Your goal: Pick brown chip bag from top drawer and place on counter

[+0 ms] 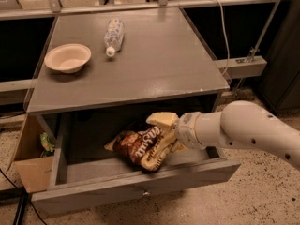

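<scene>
The pale fingers (163,119) of the gripper (158,142) are closing around the right end of the brown chip bag (136,149), one above it and one below. The bag is inside the pulled-out top drawer (136,190), below the worktop's front edge, right of its middle. The white arm (253,130) reaches in from the right. On the worktop (159,64), a bowl (68,57) sits near the left edge and a plastic bottle (114,35) lies toward the back edge.
</scene>
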### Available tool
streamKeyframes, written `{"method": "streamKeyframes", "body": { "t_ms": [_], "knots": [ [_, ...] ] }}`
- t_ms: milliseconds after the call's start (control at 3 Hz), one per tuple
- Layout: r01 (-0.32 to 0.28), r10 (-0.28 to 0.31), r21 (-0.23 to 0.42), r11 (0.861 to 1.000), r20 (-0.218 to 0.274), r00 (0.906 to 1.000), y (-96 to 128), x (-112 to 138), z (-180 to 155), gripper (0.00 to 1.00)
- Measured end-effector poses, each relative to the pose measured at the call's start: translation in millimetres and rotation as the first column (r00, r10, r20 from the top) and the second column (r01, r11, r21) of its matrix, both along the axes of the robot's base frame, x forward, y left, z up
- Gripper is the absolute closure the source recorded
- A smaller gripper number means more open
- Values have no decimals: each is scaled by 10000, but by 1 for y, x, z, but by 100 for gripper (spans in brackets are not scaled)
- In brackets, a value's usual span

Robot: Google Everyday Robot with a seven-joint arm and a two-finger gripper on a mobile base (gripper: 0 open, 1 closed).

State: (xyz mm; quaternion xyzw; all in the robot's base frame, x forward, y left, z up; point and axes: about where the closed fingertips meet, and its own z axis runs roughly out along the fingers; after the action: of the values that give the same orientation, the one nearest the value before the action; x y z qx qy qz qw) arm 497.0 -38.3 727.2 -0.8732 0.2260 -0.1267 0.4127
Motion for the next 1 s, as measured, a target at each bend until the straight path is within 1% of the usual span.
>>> {"method": "streamKeyframes", "body": {
  "t_ms": [333,667,1000],
  "knots": [
    [0,0,0,10000,0,10000,0,0,0,49],
    [-343,316,-544,9979,-503,9982,6,-9,-25,52],
    [-923,746,-1539,9838,-1169,9903,14,-22,-61,62]
  ]
}}
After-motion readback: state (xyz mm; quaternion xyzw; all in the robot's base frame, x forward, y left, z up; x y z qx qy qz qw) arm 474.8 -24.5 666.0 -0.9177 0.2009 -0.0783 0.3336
